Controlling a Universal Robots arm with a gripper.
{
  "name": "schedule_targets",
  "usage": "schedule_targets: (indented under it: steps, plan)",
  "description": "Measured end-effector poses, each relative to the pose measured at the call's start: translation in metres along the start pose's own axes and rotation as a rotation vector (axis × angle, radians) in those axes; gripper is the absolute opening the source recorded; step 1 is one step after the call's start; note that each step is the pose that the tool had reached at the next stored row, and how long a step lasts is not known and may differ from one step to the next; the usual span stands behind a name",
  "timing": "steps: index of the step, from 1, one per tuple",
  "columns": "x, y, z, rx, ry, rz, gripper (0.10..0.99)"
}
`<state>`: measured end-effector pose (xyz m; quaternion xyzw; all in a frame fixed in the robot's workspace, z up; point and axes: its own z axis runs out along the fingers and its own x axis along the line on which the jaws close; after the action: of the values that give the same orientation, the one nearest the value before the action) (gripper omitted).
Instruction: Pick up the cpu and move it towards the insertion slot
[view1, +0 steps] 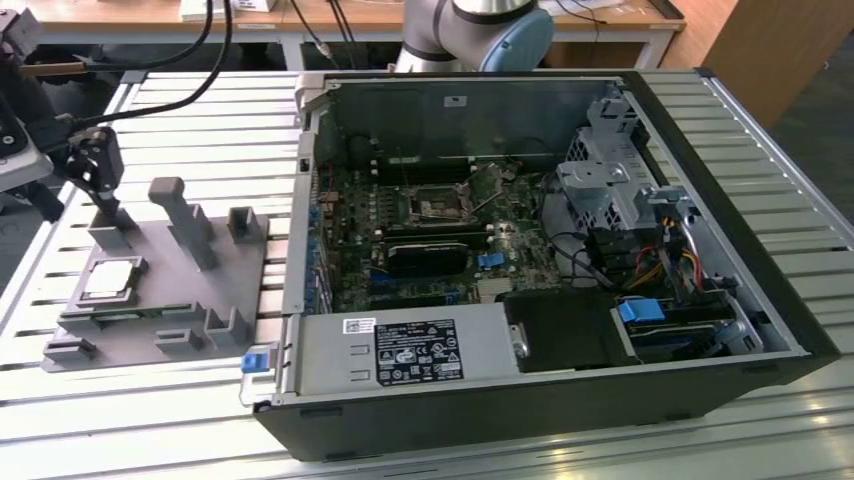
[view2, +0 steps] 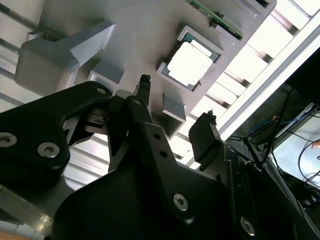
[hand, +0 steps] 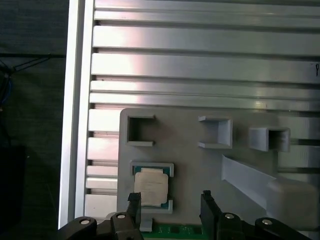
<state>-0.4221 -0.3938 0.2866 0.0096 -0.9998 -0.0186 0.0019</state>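
Note:
The cpu (view1: 112, 280) lies flat in a square recess of the grey plastic fixture (view1: 200, 300), at the exterior view's left; its silvery top also shows in both wrist views (view2: 191, 60) (hand: 150, 186). My gripper (view1: 96, 185) hangs above the fixture's far end, a little beyond the chip. It is open, with nothing between its black fingertips (view2: 175, 102) (hand: 170, 200). Neither finger (hand: 134, 202) stands over the chip. The insertion slot (view1: 438, 207) sits on the green board inside the open computer case.
The open black computer case (view1: 747, 330) fills the middle and the exterior view's right. A long black module (view1: 427, 256) lies just in front of the slot, with cables (view1: 627, 265) nearby. Grey posts (view1: 180, 215) rise from the fixture. A slatted aluminium table (view1: 200, 120) carries everything.

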Motion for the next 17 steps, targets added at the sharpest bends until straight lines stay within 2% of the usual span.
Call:
schedule_targets:
  steps: [17]
  plan:
    - [0.0039, -0.0005, 0.0158, 0.0, -0.0002, 0.0, 0.588]
